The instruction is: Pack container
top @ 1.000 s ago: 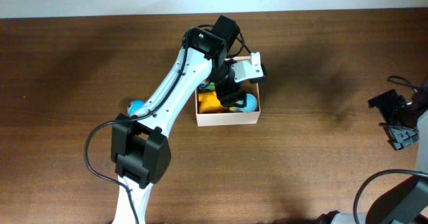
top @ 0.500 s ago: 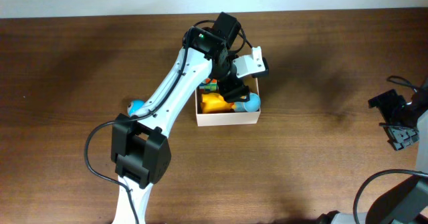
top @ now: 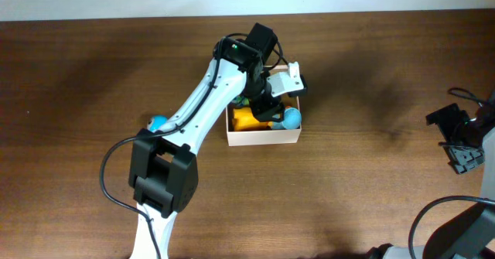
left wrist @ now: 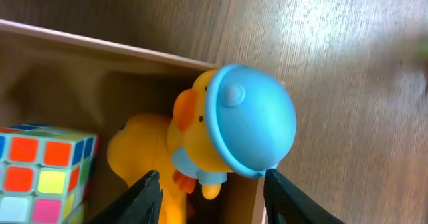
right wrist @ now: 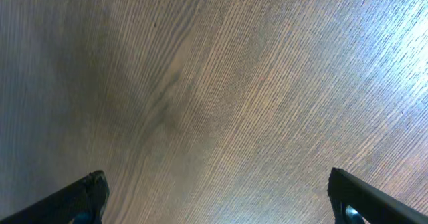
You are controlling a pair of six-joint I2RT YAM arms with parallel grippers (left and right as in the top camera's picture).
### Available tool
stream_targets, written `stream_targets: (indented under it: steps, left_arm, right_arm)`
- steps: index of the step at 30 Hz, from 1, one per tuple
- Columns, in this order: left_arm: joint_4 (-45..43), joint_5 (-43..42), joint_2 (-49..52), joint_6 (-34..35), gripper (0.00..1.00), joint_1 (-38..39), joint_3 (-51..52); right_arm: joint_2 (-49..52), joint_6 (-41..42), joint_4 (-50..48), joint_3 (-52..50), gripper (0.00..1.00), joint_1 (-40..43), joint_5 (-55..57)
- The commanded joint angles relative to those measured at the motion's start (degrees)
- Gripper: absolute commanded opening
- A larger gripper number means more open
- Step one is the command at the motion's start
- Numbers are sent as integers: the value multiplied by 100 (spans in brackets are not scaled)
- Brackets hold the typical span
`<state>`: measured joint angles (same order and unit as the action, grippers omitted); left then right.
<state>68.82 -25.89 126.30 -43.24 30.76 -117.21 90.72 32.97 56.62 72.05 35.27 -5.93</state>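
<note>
**A:** What is the left tool [left wrist: 211, 186] doing?

**B:** It hangs right over the container [left wrist: 100, 47] with its jaws apart. Under them lies the duck [left wrist: 235, 124], yellow with a blue cap, and neither finger seems to touch it.

**A:** Is the duck properly in?

**B:** Mostly. It sits in the corner, with its cap propped against the rim. An orange toy [top: 244, 118] is beside it, and a colour cube [left wrist: 41, 174] is further inside.

**A:** So which step is this?

**B:** I judge it to be a drop-off, with the toy placed and the tool still at the box.

**A:** And the next move?

**B:** A push further into the box, I would say, so the cap does not stay propped on the thin wall. After that there is a small blue thing [top: 157, 123] lying on the bench [right wrist: 214, 83] beside the left arm, well apart from the box. It is half hidden, so I cannot name it, but it may want packing too.

**A:** What about the right tool [right wrist: 217, 184]?

**B:** It is far off at the bench's edge, with its fingers spread wide over bare wood and holding nothing.
</note>
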Motion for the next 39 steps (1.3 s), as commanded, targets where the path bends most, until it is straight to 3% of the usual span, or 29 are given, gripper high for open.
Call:
stream_targets:
  steps: [1,16,25,27,39]
  left_arm:
    - [-98,22,133,52,51,37,17]
    - [-636,293,247,83,52,122,17]
    - [-1320,1360,485,734,53,76,17]
    - [-1464,1574,483,981,57,42,-9]
    - [-1414,1613,455,1115,57,-22,-76]
  right_arm:
    - [9,-13,-4,-15,99,-4,-7]
    - [9,-15,-4,-15,99,-4,-7]
    - [9,-13,-4,-15,99,-4,-7]
    - [9,-15,-4,-15,99,-4,-7]
    - [9,-15,-4,-15,99,-4,-7]
